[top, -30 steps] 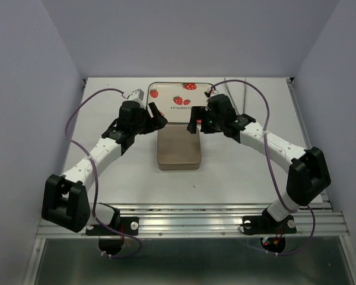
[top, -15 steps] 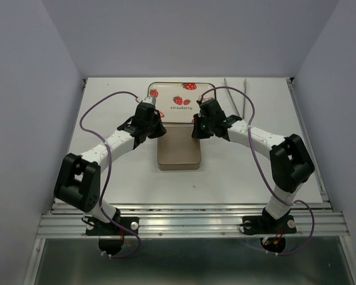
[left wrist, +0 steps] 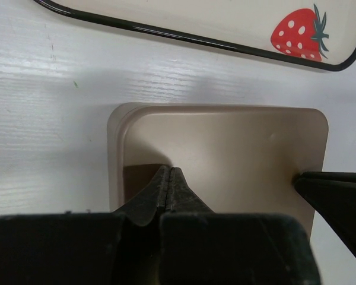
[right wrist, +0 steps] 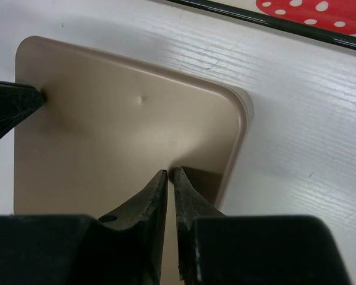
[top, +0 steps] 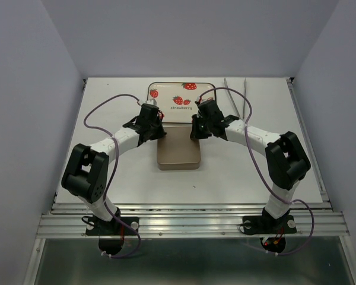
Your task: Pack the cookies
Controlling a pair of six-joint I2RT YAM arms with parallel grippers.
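No cookies show in any view. A tan square tin (top: 178, 151) lies with its lid on in the middle of the table. My left gripper (top: 156, 132) is shut, its tips (left wrist: 169, 171) resting on the lid (left wrist: 225, 148) near the tin's far left corner. My right gripper (top: 194, 132) is shut with only a hairline slit between its tips (right wrist: 171, 173). It rests on the lid (right wrist: 118, 119) near the far right corner. Neither gripper holds anything. Each wrist view catches the other gripper's fingertip at the lid's edge.
A cream tray printed with strawberries (top: 166, 89) lies just behind the tin, seen also as the tray (left wrist: 196, 18) and its strawberry corner (right wrist: 311, 7). Metal tongs (top: 237, 98) lie at the back right. Purple cables loop over both arms.
Both arms swung in over the tin and lowered, and both grippers went from open to shut with their tips on the lid's far corners.
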